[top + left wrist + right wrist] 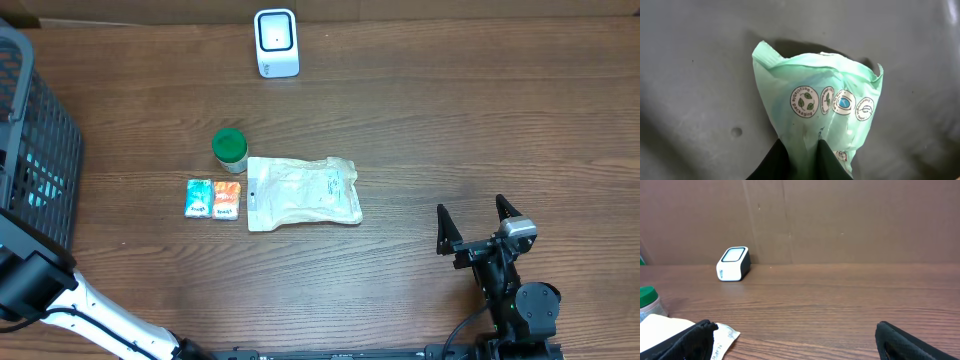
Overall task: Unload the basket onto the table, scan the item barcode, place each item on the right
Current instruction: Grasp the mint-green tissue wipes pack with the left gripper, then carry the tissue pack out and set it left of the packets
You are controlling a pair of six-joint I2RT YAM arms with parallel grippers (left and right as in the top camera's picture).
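basket [30,150]: cut by left edge | green bag [820,115]: lower end behind fingers [772,162]

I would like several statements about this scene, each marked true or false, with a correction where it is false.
1. The right gripper is open and empty. True.
2. The white barcode scanner lies inside the black basket. False: it stands on the wooden table.
3. The left gripper pinches a green bag. True.
4. The green-lidded jar stands on top of the white pouch. False: it stands on the table beside the pouch's corner.
5. A teal packet and an orange packet lie side by side next to the pouch. True.
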